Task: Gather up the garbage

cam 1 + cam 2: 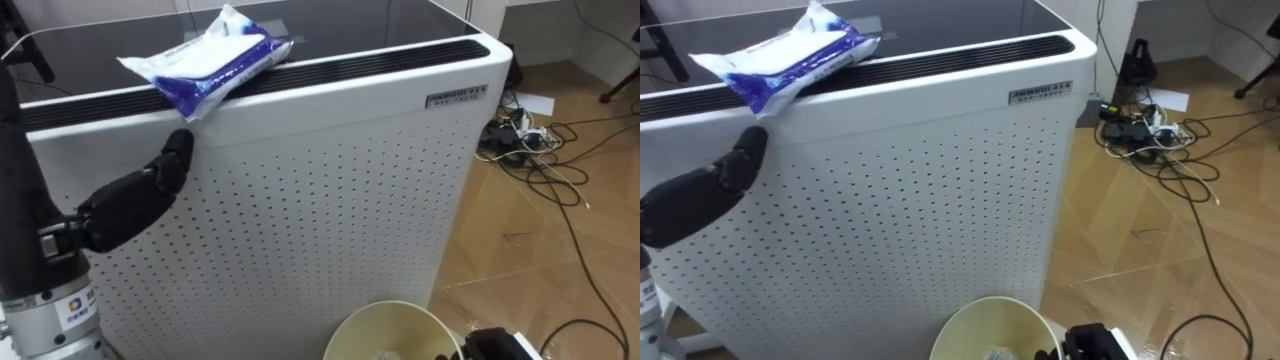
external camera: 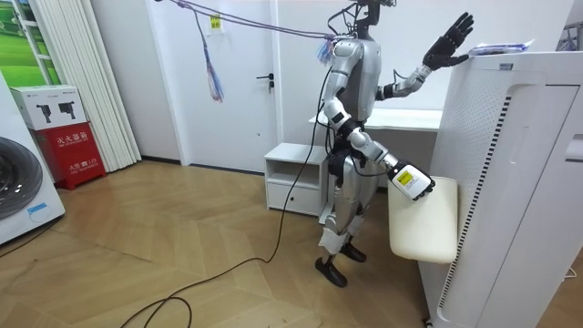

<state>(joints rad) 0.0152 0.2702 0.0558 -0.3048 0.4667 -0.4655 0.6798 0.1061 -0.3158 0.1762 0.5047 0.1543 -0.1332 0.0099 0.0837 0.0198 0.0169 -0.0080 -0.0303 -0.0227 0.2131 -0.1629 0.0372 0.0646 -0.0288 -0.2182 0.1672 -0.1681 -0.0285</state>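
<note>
While gripping bin [image 1: 392, 318] in right hand [image 1: 490, 344], holding left hand [image 1: 130, 205] open, empty, under blue packet [image 1: 210, 55] atop cabinet [image 1: 330, 200]; cables [image 1: 545, 160] beyond.

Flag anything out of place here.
A blue-and-white soft pack lies askew on top of the white appliance, one corner overhanging its front edge just above the left hand. Loose cables sprawl on the floor beside it.
</note>
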